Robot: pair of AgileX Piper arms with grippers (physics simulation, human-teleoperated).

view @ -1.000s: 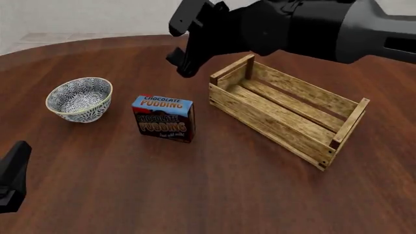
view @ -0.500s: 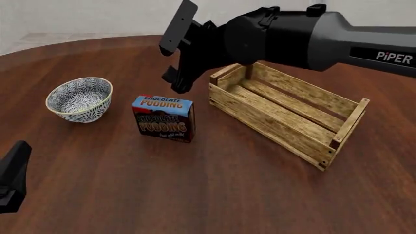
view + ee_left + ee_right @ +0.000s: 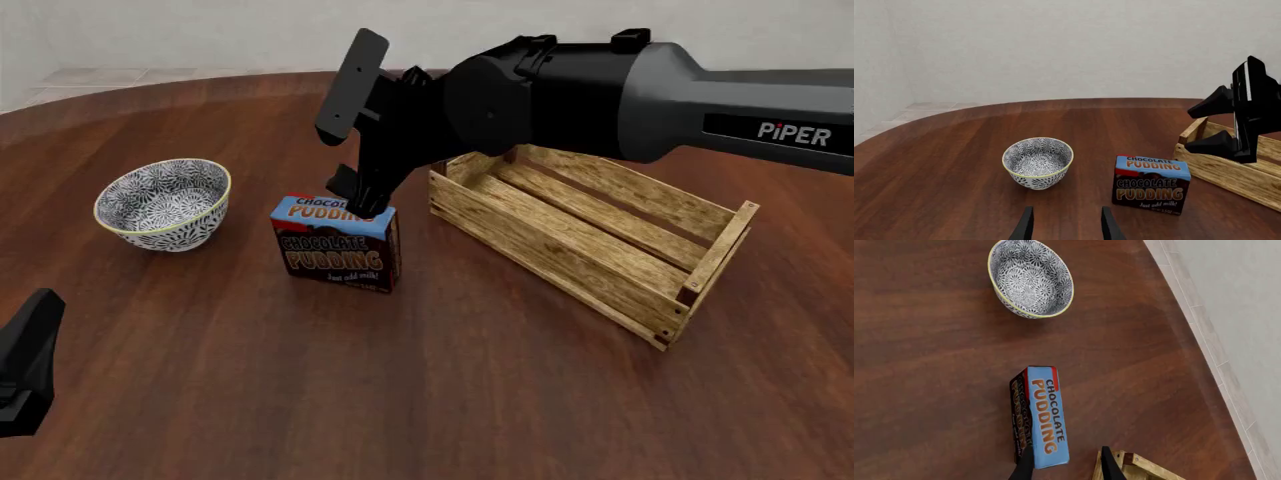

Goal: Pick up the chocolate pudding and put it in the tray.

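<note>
Blue-topped brown chocolate pudding (image 3: 336, 243), blue-white patterned bowl (image 3: 163, 204)

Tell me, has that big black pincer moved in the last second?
Yes. The right pincer has come down and leftward, away from the tray's corner, toward the chocolate pudding.

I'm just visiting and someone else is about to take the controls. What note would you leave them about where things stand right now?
Right gripper: open, hanging just above the chocolate pudding, holding nothing.
Left gripper: open, low near the table's near edge, away from the work.
The chocolate pudding stands upright on the table, between the patterned bowl and the tray, touching neither.
The tray has nothing in it that can be seen.
Done: the right arm is near the carton.
Left: line up, lower, close on the carton, lift it, carry it over the tray and release.
</note>
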